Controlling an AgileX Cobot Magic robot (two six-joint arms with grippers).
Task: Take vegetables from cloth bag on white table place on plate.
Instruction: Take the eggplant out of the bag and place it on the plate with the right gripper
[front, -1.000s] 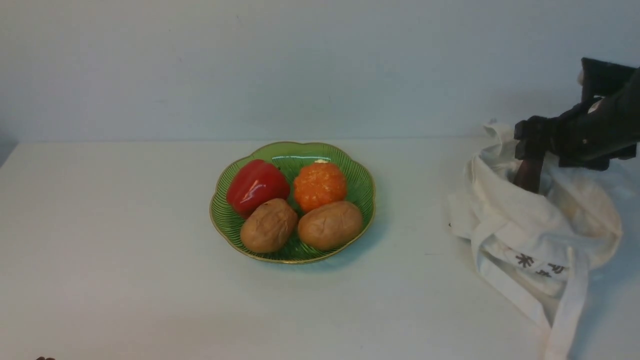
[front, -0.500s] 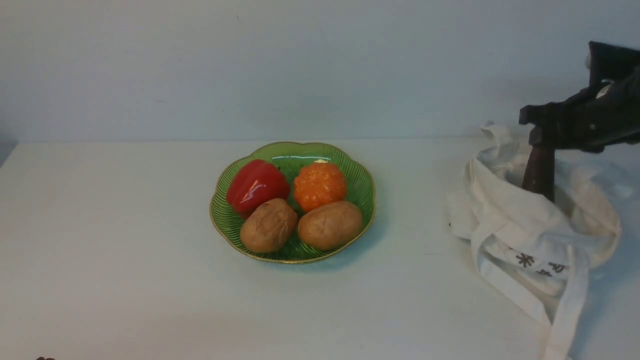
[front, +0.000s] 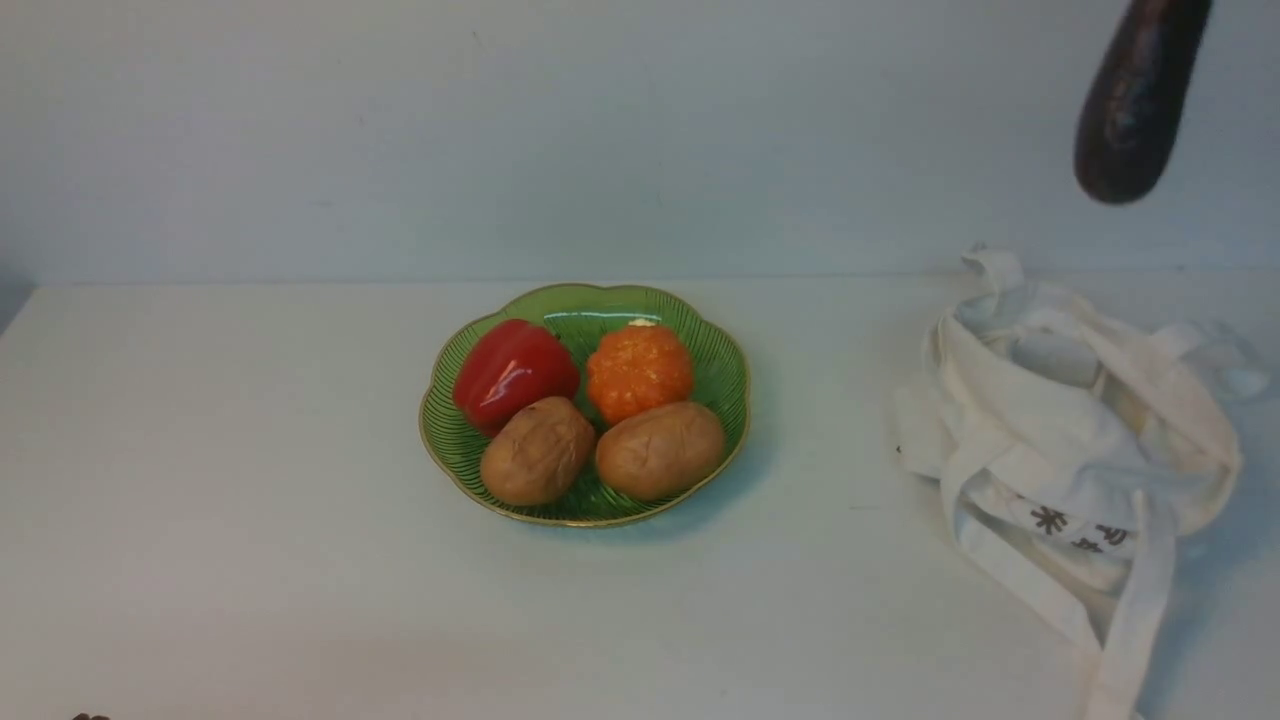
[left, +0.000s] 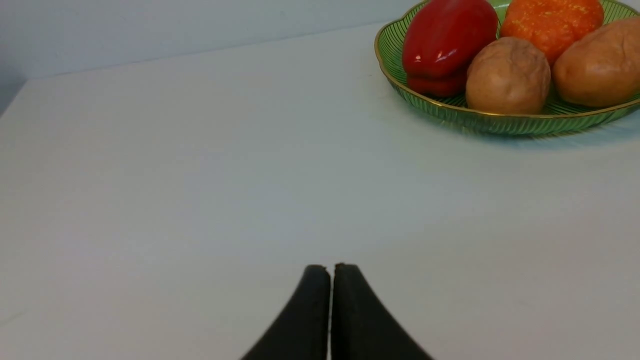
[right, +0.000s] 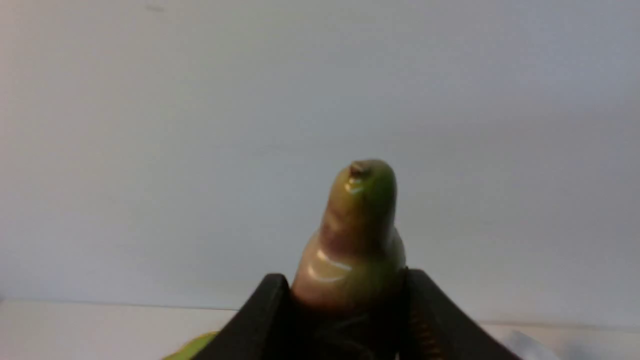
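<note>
The dark purple eggplant (front: 1137, 105) hangs high above the cloth bag (front: 1070, 440) at the front view's top right; the gripper holding it is above that view's edge. In the right wrist view my right gripper (right: 345, 285) is shut on the eggplant (right: 357, 235), whose brownish-green stem tip sticks out past the fingers. The green scalloped plate (front: 725, 340) sits mid-table on the white table (front: 250, 500). My left gripper (left: 330, 267) is shut and empty, low over the table on the near left of the plate (left: 450, 112).
The plate holds a red bell pepper (front: 512, 372), an orange bumpy vegetable (front: 640, 370) and two brown potatoes (front: 538, 450) (front: 660, 450). The bag's long straps (front: 1125, 620) trail toward the front right edge. A pale wall stands behind the table.
My right gripper has lifted the eggplant straight up out of the cloth bag, rising out of the front view. The bag's mouth has slumped. The left arm has not moved.
</note>
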